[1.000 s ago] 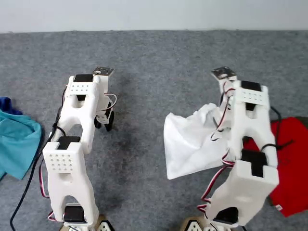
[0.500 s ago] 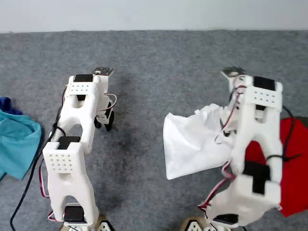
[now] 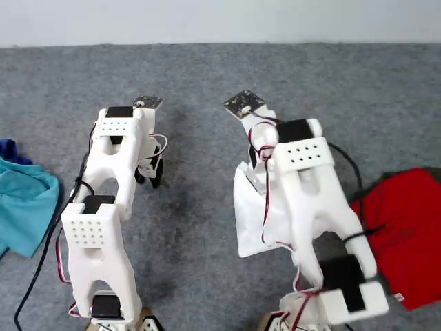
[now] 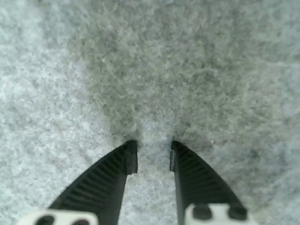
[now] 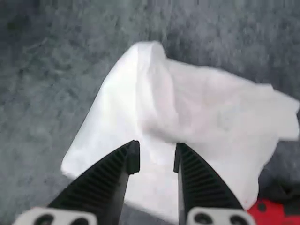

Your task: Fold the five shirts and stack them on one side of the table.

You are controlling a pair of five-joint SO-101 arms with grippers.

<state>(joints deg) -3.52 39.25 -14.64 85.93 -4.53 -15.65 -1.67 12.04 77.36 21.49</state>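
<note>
The crumpled white cotton shirt [image 3: 251, 222] lies right of centre on the near half of the grey felt-covered table [image 3: 207, 76], bunched and partly doubled over itself rather than spread flat. The right gripper [image 5: 154, 158] hangs directly above it. Its black ribbed jaws are parted by a narrow gap, with white cloth showing between and below the tips, and they have hold of nothing. The left gripper [image 4: 152, 157] sits left of centre over bare felt, its jaws parted about as narrowly and also empty.

A red shirt [image 3: 406, 234] lies loose at the right edge, close to the white one. A teal shirt [image 3: 24, 200] lies at the left edge, with a dark blue cloth [image 3: 8, 148] just beyond it on the far side. I cannot tell whether either of those two is folded.

The step in hand looks like taking up the white shirt for its fold, with most of the task left to do. The next move probably calls for opening the jaws wider, lowering onto one edge or corner and pinching a single layer. After that the cloth would need drawing out flat, likely with the left arm pinning the opposite side
</note>
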